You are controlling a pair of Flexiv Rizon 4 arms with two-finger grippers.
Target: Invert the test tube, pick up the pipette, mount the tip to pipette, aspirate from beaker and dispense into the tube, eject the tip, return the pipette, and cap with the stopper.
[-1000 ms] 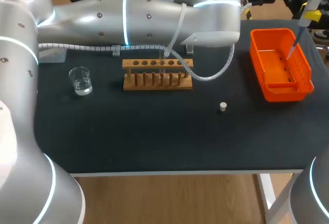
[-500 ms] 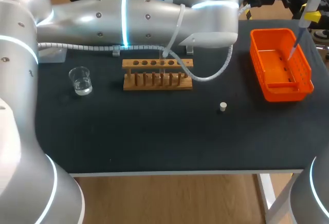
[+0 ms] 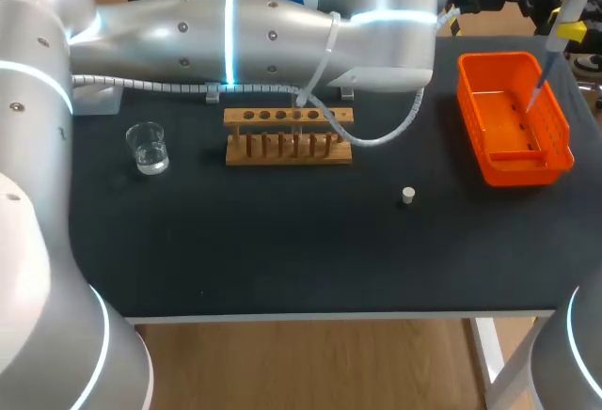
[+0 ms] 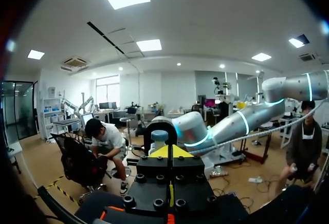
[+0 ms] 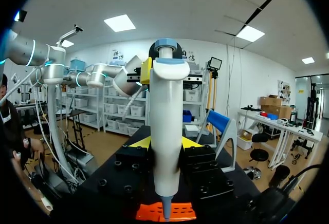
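table (image 3: 282, 260) bears rack (image 3: 288, 135), beaker (image 3: 148, 147), stopper (image 3: 407, 195); pipette (image 5: 167, 131) aloft.

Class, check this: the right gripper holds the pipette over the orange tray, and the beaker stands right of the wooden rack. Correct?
No. The head view shows the beaker standing left of the wooden rack, not right of it. The rest holds: the right gripper holds the pipette over the orange tray.
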